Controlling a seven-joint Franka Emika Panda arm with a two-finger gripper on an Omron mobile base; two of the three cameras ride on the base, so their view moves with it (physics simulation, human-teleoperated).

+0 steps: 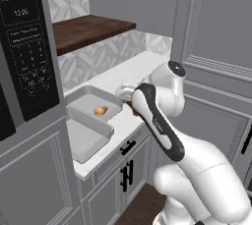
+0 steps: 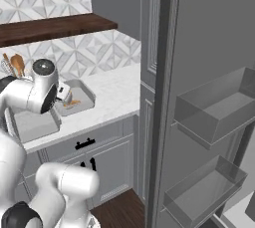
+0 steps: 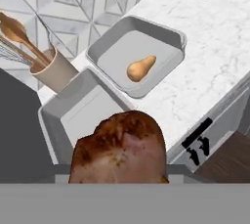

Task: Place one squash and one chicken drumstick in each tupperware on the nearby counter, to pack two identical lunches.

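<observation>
My gripper (image 1: 128, 97) is shut on a brown roasted chicken drumstick (image 3: 122, 145), which hides the fingertips in the hand view. It hangs above the white counter (image 3: 215, 32), over the edge of the nearer grey tupperware (image 3: 49, 115), whose visible floor is bare. The farther tupperware (image 3: 105, 47) holds one orange squash (image 3: 140, 68), lying on its side. From the left base view the squash (image 1: 101, 110) sits in the farther tupperware (image 1: 88, 91), beside the nearer tupperware (image 1: 86, 138). The right base view shows the gripper (image 2: 63, 94) just above the tupperware (image 2: 85, 88) with the squash.
A beige utensil holder (image 3: 53, 71) with wooden spoons and a whisk stands against the tiled wall behind the tubs. A dark wooden shelf (image 1: 88, 30) hangs above the counter. A microwave (image 1: 24, 52) is at left. An open fridge door with bins (image 2: 214, 112) stands at right.
</observation>
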